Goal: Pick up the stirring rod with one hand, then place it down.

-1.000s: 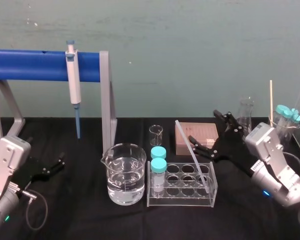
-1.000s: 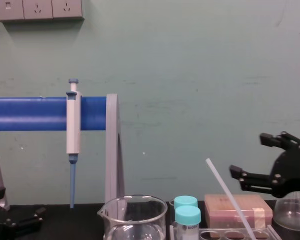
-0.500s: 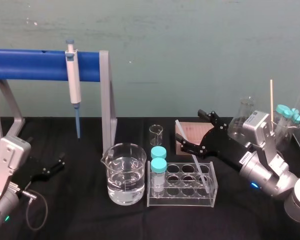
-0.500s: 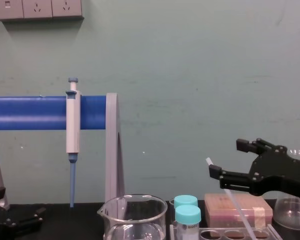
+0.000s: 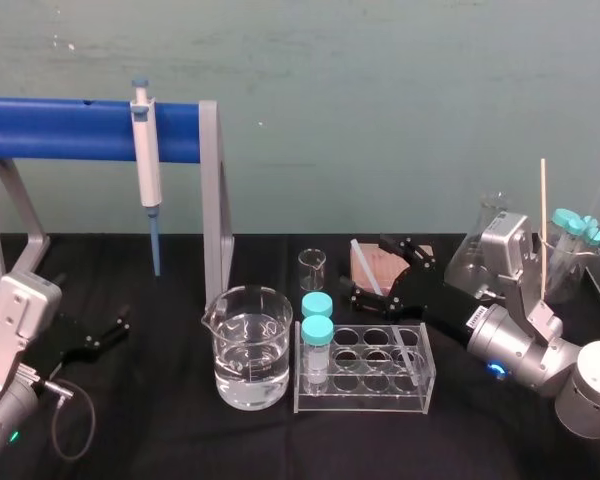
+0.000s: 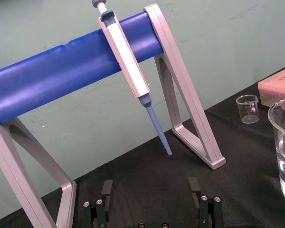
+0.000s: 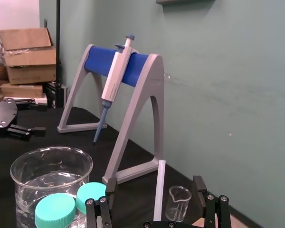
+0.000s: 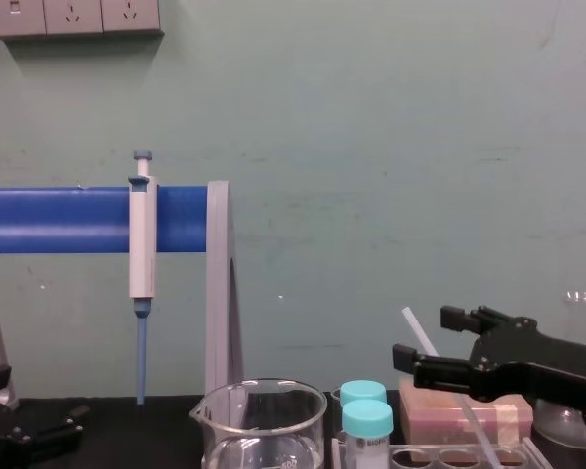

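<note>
Both fingers of my right gripper stand wide apart astride the stirring rod; left gripper idles, tabletop's left edge.

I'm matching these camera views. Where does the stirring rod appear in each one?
Head view: stirring rod leans from the tube rack, between the right end effector's open fingers.
Chest view: rod slants right of the teal-capped tubes.
Right wrist view: rod between that end effector's fingers, beside the small beaker.
Left wrist view: find the pipette.
Shared landmark: that pipette on the blue bar.
</note>
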